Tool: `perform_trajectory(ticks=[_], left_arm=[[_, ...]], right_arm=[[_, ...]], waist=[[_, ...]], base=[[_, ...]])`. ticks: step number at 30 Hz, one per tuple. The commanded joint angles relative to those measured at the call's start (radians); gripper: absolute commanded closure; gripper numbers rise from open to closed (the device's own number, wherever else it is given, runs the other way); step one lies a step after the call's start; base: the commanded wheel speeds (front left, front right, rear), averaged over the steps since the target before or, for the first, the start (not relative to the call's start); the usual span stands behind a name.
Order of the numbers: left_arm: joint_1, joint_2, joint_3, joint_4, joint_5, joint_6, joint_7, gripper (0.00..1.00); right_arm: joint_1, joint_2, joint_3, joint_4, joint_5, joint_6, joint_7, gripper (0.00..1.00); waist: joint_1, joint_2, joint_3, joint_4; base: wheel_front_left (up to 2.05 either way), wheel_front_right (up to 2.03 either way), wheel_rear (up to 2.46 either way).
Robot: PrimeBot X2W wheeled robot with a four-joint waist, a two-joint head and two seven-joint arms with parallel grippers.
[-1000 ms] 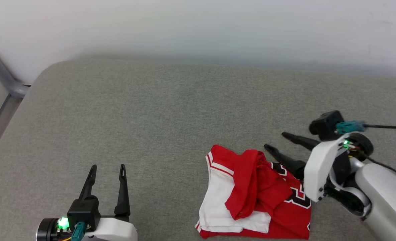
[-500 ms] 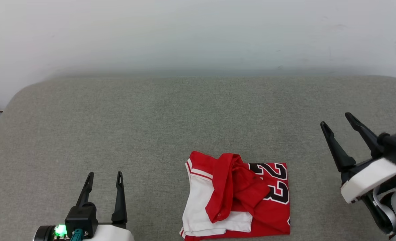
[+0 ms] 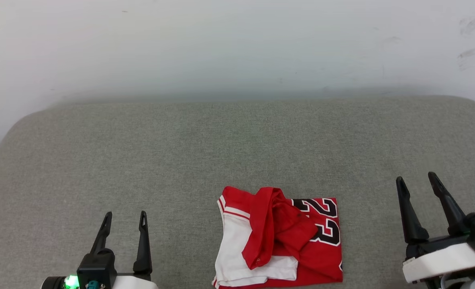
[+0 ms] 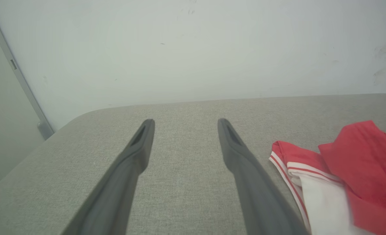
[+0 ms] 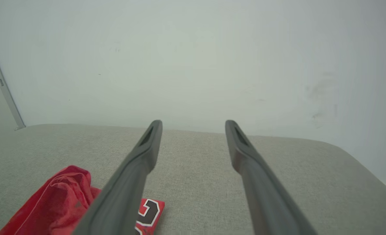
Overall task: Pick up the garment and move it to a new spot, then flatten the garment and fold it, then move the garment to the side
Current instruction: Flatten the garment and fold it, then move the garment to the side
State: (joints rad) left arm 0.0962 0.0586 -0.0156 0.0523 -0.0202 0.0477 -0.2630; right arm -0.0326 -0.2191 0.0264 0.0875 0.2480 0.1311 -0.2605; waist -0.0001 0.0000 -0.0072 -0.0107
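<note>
The garment (image 3: 277, 241) is seen roughly folded at the near edge of the cushion (image 3: 221, 140), between the left gripper (image 3: 125, 214) and right gripper (image 3: 416, 177), each spread wide and empty. Were only the loose top flap pinched, the fold could be pulled apart.

surface: we've got a grey-green fabric pad (image 3: 237, 152) with rounded corners | wall: plain white wall (image 3: 237, 48) right behind it | marks: we spot a few dark scuffs (image 3: 468, 53) upper right | left side: slanted grey metal post (image 4: 23, 83) by the pad's corner | light: soft, even
</note>
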Motion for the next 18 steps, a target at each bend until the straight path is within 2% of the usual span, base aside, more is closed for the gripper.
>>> perform_trajectory(ticks=[1,8,18], left_arm=[[0.010,0.004,0.002,-0.008,0.006,0.001,-0.002,0.00],[0.038,0.002,0.001,-0.022,0.000,0.003,-0.002,0.00],[0.053,0.004,-0.004,-0.018,0.006,-0.001,-0.002,0.00]], right_arm=[[0.027,0.019,-0.014,-0.021,-0.012,-0.001,-0.005,0.00],[0.129,0.083,-0.055,-0.079,-0.026,-0.001,-0.004,0.00],[0.181,0.097,-0.047,-0.094,-0.053,-0.001,-0.004,0.00]], waist=[[0.0001,0.0000,-0.003,0.004],[0.0001,0.0000,-0.014,0.021],[0.0001,0.0000,-0.020,0.036]], base=[[0.00,0.00,0.00],[0.00,0.00,0.00],[0.00,0.00,0.00]])
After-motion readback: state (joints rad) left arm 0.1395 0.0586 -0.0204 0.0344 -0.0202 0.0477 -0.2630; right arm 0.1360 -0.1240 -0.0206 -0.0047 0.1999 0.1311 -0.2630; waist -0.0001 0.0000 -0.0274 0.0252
